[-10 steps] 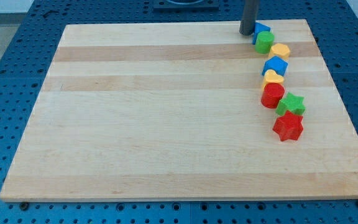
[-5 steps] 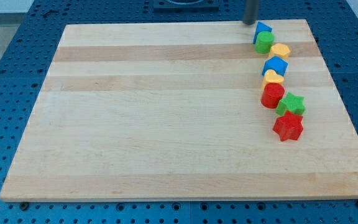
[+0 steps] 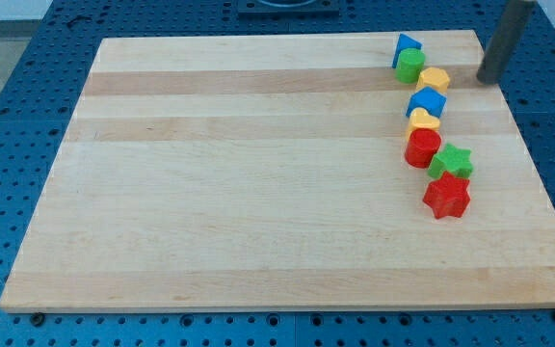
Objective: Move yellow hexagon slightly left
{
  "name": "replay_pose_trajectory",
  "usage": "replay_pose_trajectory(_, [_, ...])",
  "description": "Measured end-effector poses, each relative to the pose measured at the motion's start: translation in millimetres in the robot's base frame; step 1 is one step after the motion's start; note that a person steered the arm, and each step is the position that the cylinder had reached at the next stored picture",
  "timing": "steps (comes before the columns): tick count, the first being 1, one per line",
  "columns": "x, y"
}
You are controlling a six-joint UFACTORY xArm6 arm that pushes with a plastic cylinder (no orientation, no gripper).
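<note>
The yellow hexagon [image 3: 436, 79] lies near the wooden board's [image 3: 258, 193] top right corner, touching a green cylinder [image 3: 411, 66] at its upper left and a blue cube [image 3: 427, 101] below it. My tip [image 3: 489, 80] rests on the board to the right of the yellow hexagon, at about the same height in the view, with a clear gap between them. The rod slants up to the view's top right.
A blue block [image 3: 406, 46] sits above the green cylinder. Below the blue cube, a chain runs down: another yellow block [image 3: 423, 120], a red cylinder [image 3: 422, 147], a green star [image 3: 451, 160] and a red star [image 3: 447, 196]. The board's right edge is just right of my tip.
My tip has moved from the board's top edge, left of the blue block, across to the right side of the yellow hexagon. No block has moved.
</note>
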State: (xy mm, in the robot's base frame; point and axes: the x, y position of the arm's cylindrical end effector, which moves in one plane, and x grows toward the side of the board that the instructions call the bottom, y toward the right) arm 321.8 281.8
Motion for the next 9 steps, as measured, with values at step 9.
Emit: replay_pose_trajectory(9, [14, -51])
